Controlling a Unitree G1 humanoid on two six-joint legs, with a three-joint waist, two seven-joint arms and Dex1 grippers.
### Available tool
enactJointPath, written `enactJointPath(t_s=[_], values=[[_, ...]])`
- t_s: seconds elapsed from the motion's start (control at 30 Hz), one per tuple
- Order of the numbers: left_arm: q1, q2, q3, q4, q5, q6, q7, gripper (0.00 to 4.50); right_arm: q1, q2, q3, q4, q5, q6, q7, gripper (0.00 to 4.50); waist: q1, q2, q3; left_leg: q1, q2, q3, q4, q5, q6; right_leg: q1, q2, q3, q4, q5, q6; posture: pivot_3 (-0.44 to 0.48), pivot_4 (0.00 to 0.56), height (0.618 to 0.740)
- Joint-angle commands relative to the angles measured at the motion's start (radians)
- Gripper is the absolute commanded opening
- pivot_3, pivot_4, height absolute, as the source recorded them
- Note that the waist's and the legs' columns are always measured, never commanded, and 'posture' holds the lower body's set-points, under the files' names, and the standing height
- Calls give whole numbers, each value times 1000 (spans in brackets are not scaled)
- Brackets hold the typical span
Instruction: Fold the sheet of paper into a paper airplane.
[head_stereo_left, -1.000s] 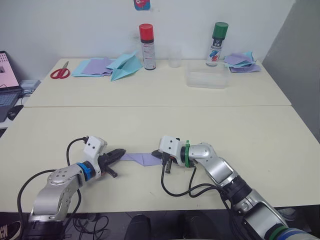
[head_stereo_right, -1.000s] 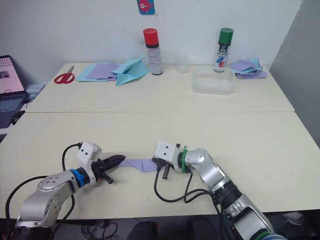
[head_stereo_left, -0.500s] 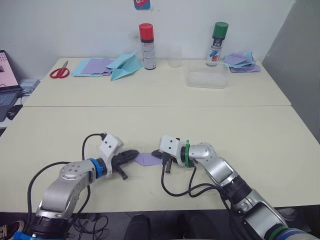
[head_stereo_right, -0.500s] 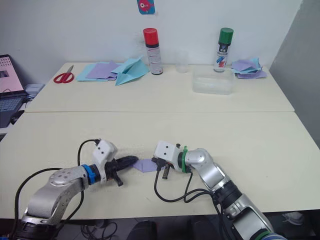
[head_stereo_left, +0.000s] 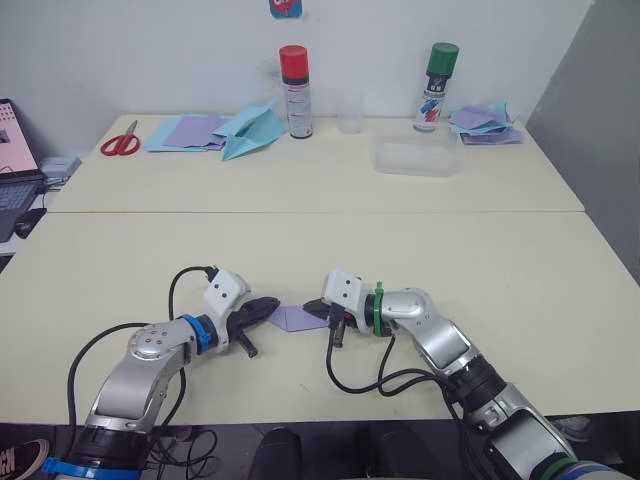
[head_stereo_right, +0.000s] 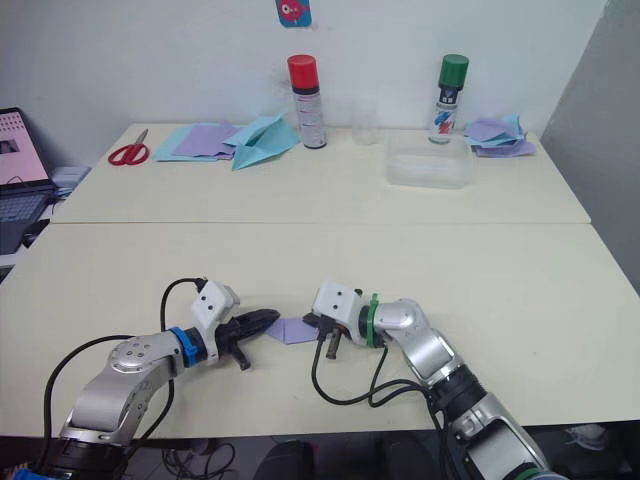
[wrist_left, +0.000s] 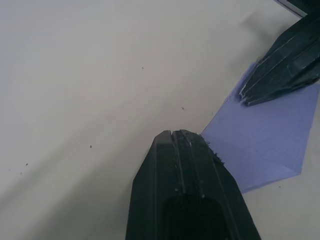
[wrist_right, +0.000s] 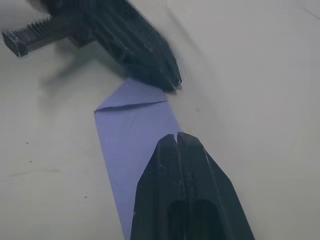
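Observation:
The sheet of paper (head_stereo_left: 294, 318) is a small lavender-purple folded piece lying flat on the near table, between my two grippers. My left gripper (head_stereo_left: 268, 306) is shut, and its tip covers the paper's left point (wrist_left: 265, 135). My right gripper (head_stereo_left: 319, 311) is shut too and lies over the paper's right end, pressing on it (wrist_right: 134, 125). A crease crosses the paper near its left end, where a flap is turned over. Each wrist view also takes in the other gripper's dark fingertips (wrist_left: 283, 70) at the far end of the paper.
On the far table lie red scissors (head_stereo_left: 120, 146), a pile of blue and purple sheets (head_stereo_left: 188, 132), a light blue paper plane (head_stereo_left: 250, 130), a red-capped spray can (head_stereo_left: 293, 92), a clear cup (head_stereo_left: 348, 119), a clear plastic box (head_stereo_left: 415, 158), a green-capped can (head_stereo_left: 436, 88) and more sheets (head_stereo_left: 482, 124). A laptop (head_stereo_left: 14, 170) sits at the left.
My left gripper has moved right toward the right gripper, and the paper's long left point is now covered by my left gripper, so the piece looks shorter. The right gripper has stayed in place.

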Motion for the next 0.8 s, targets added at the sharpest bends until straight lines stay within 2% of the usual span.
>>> enactJointPath(t_s=[0.03,0.3,0.37,0.53,0.63,0.73,0.8], values=[[-22,69,102,-91,-76,27,-54,1326,-15,-50,-69,-128,96,-21,83,1254,1,0,0,-2,0,-1,0,0,0,-1,0,-1,0,0,0,0,150,740],[74,222,210,-205,-110,-15,-192,3765,61,-219,-67,-230,117,-214,228,4022,2,1,1,-9,0,1,0,-1,-1,-3,-1,0,-11,0,2,0,150,740],[111,233,223,-239,-96,-52,-208,4386,77,-232,-51,-223,101,-273,239,4028,2,1,1,-9,0,1,0,-2,-2,-3,-1,0,-12,-1,2,0,150,740],[266,212,244,-321,-36,-187,-229,4450,91,-234,-10,-137,30,-439,232,4028,0,1,1,-8,0,1,0,-2,-2,-3,-1,0,-11,-1,2,0,150,740],[333,184,244,-334,4,-287,-228,4500,70,-215,6,-87,-8,-463,204,3474,4,1,1,-7,0,1,0,-2,-2,-2,-1,0,-10,0,2,0,150,740],[373,157,253,-349,6,-316,-210,4500,56,-195,22,-59,-62,-484,169,2437,5,1,1,-7,0,1,1,-2,-2,-2,-1,0,-10,0,1,0,150,740],[409,152,254,-355,19,-349,-219,4500,47,-175,34,-43,-99,-470,135,2437,5,1,1,-7,0,1,1,-2,-2,-2,-1,0,-10,0,1,0,150,740]])
